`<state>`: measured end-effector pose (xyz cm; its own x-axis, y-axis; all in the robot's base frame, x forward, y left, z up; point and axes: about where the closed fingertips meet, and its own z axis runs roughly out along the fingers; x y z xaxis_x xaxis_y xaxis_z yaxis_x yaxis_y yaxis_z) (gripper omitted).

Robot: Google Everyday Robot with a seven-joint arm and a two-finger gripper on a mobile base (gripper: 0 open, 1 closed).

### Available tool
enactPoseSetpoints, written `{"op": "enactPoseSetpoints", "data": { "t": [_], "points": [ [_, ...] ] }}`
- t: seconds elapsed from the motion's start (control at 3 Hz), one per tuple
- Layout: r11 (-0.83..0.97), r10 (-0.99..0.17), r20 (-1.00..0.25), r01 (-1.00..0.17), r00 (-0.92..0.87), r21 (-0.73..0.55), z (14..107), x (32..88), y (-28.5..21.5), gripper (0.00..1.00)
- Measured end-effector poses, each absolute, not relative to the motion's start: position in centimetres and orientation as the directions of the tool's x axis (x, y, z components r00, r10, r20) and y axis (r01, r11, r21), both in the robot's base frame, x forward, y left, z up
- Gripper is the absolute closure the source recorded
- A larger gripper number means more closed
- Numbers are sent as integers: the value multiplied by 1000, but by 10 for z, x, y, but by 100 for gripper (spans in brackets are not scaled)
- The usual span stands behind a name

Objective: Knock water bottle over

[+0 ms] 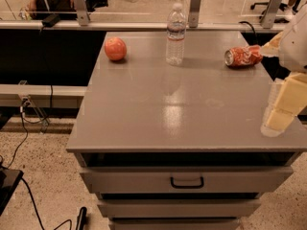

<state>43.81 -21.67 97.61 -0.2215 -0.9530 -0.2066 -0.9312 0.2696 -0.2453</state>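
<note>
Foreground: a grey metal drawer front with a black loop handle (187,182) faces the lens, set under the flat grey cabinet top (144,119).

Gripper: the robot's cream-coloured blocky gripper (278,121) hangs over the cabinet's right edge, at about 4 o'clock on the top. It is spread fully open, and nothing is seen in its hold.

Water bottle: a small clear ribbed plastic bottle with a white cap and pale label band (175,35) stands at 12 o'clock, near the far edge of the top. It is not yet knocked over.

Bearing: from the gripper, the bottle lies toward 10 o'clock, across and away, with open grey surface between. The two are well apart.

Long axis: the bottle's axis is vertical, so a sideways push high on its body looks the likeliest way to topple it.

Arm: only the robot's right arm is in view, and it enters from the right.

In the way: a crushed red soda can (243,56) lies on its side at 2 o'clock, to the right of the direct line from gripper to bottle.

Also on top: a round orange-pink fruit (115,49) sits at 11 o'clock, left of the bottle and apart from it.
</note>
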Motion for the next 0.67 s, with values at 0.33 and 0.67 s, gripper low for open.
{"op": "enactPoseSetpoints", "data": {
  "t": [0.33, 0.67],
  "points": [
    [270, -953, -207, -931, -222, -245, 976, 438, -217, 0],
    [260, -956, -208, -921, -205, -289, 984, 449, -220, 0]
  ]
}}
